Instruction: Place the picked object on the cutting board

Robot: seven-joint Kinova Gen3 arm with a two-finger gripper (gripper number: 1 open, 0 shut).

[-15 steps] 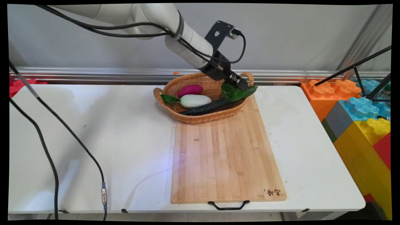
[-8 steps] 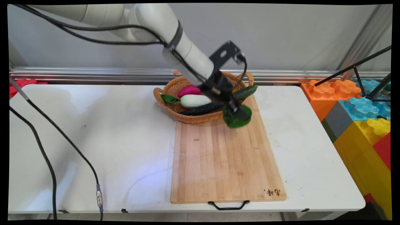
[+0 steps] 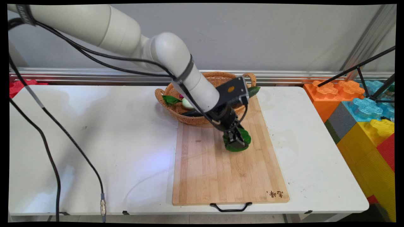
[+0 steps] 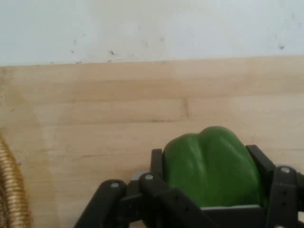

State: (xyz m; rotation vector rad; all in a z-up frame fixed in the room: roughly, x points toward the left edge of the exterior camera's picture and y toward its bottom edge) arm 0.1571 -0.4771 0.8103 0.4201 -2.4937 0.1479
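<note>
Claw clamped on a glossy, lobed green pepper, 2 fingers pressed to its sides, low over the far half of the board. Board: pale bamboo strips, black wire handle on near edge, burnt-in characters near corner, unreadable. Woven wicker basket just behind, white counter under all.
</note>
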